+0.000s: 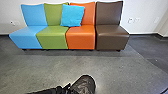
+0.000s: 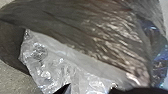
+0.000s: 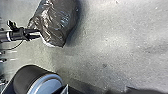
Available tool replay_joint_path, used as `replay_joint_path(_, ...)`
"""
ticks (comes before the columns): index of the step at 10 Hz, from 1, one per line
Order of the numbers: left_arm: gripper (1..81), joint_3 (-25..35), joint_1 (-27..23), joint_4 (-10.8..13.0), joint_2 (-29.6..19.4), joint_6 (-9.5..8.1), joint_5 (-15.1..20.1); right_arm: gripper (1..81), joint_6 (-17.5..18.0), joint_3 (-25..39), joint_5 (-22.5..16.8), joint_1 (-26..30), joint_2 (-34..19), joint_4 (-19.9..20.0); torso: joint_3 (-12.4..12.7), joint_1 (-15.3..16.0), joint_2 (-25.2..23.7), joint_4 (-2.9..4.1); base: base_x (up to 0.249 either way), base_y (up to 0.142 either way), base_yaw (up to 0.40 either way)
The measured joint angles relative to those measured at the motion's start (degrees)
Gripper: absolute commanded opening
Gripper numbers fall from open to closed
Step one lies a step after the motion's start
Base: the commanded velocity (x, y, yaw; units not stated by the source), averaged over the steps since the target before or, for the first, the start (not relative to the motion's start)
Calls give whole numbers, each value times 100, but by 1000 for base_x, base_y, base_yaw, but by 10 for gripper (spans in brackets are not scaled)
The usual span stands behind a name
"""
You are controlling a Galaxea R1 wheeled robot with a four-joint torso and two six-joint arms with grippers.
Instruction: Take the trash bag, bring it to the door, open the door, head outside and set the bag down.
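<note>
Currently, the trash bag (image 1: 86,83) is held above the floor (image 1: 120,67) by the left end effector (image 1: 67,87).
Tips nearly closed, bag edge pinched between; right end effector's opening cannot be told.

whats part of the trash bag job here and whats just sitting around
Part of the job:
- dark trash bag
- left arm, its end at the bag

Just sitting around:
- blue seat
- green seat
- orange seat
- brown seat
- blue cushion, against the green and orange backs
</note>
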Motion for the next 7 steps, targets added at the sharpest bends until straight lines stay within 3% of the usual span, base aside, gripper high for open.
replay_joint_path(5, 811, -391, -211, 87, 121, 44, 138, 811, 0, -115, 9, 48, 44, 9, -88, 72, -53, 0, 0, 0, 0)
replay_joint_path(7, 811, -937, -107, 168, 346, 49, 138, 811, 0, -154, 2, 63, 150, 55, -88, 72, -53, 0, 0, 0, 0)
